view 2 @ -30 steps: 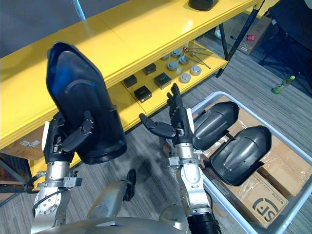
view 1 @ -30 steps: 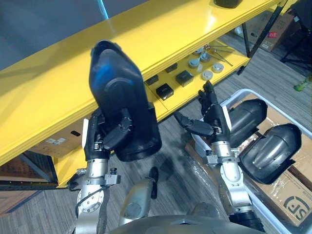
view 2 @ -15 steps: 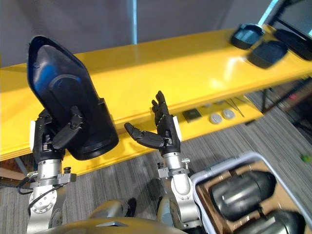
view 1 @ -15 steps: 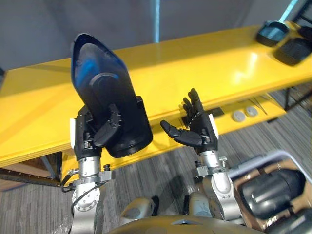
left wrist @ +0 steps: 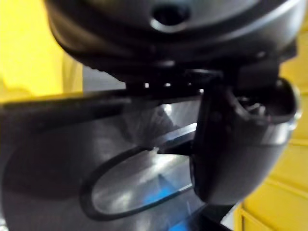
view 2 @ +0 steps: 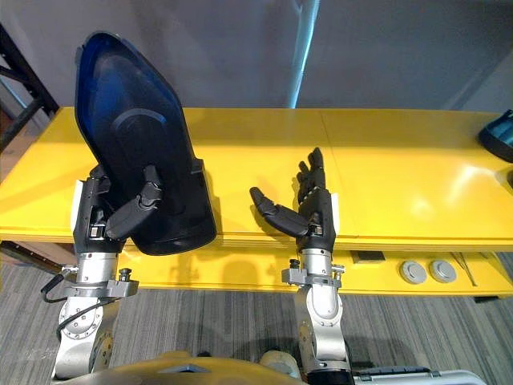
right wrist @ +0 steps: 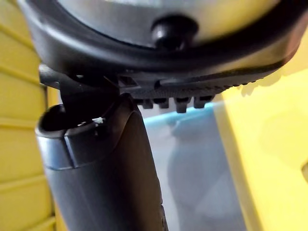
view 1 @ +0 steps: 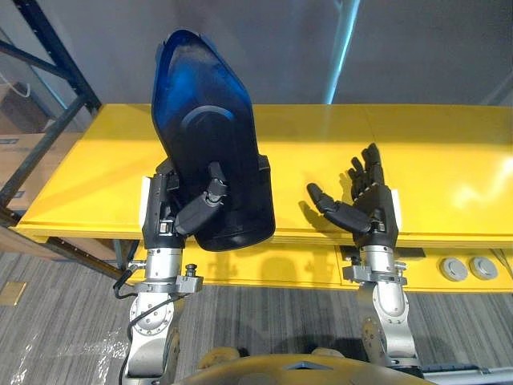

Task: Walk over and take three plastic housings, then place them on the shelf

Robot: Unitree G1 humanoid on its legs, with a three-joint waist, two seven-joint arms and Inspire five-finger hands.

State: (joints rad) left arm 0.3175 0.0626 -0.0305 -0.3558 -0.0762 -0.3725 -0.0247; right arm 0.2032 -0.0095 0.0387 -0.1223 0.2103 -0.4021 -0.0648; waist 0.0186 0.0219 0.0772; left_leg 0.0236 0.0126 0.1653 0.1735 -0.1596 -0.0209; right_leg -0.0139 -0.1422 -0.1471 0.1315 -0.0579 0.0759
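A large dark plastic housing (view 1: 210,152) with a bluish hollow inside stands upright in my left hand (view 1: 172,215), whose thumb and fingers curl round its lower part. It hangs just in front of the yellow shelf (view 1: 449,172), above the shelf's front edge. In the left wrist view the housing (left wrist: 72,168) sits right against the thumb (left wrist: 231,144). My right hand (view 1: 365,208) is raised beside it, palm facing left, fingers straight and thumb spread, holding nothing. Another dark housing (view 2: 498,135) lies at the far right end of the shelf top.
A lower yellow shelf level holds round grey parts (view 1: 469,269) and a small dark block (view 2: 365,257). A dark rack upright (view 1: 56,60) rises at the left. A grey wall (view 1: 417,48) stands behind the shelf, with grey carpet (view 1: 64,321) below.
The camera has swung left: the shelf now lies straight across the view and the bin of housings has gone out of sight. Both hands keep their poses, the left still holding the housing.
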